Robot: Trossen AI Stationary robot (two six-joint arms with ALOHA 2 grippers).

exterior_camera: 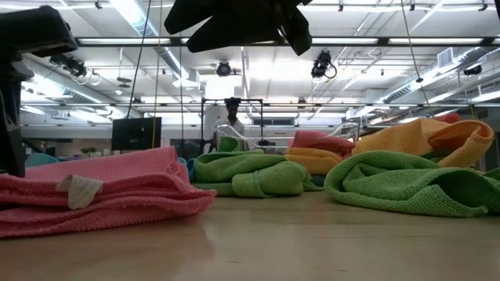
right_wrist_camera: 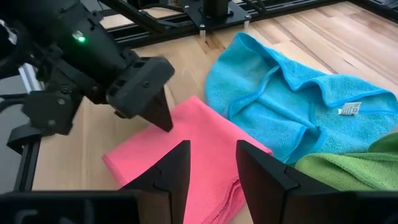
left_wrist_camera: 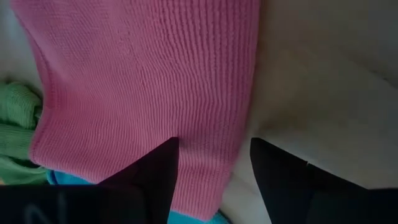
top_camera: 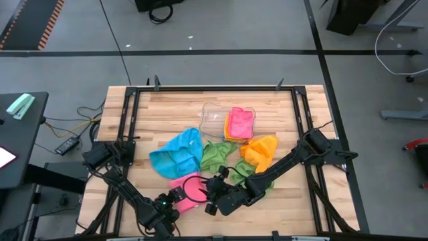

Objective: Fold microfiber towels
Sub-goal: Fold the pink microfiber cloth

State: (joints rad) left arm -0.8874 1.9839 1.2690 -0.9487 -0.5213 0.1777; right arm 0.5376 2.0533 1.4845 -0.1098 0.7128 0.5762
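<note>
High view: left fingers (top_camera: pixel 179 198) and right fingers (top_camera: pixel 211 193) both stand apart over the folded pink towel (top_camera: pixel 190 189).

clear plastic tray (top_camera: pixel 212 115) on wooden table (top_camera: pixel 167 110), person (exterior_camera: pixel 232 117) beyond

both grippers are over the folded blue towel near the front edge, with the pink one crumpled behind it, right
Colours are swapped. The high view shows both grippers, left and right, over the folded pink towel; the blue towel lies crumpled behind it.
</note>
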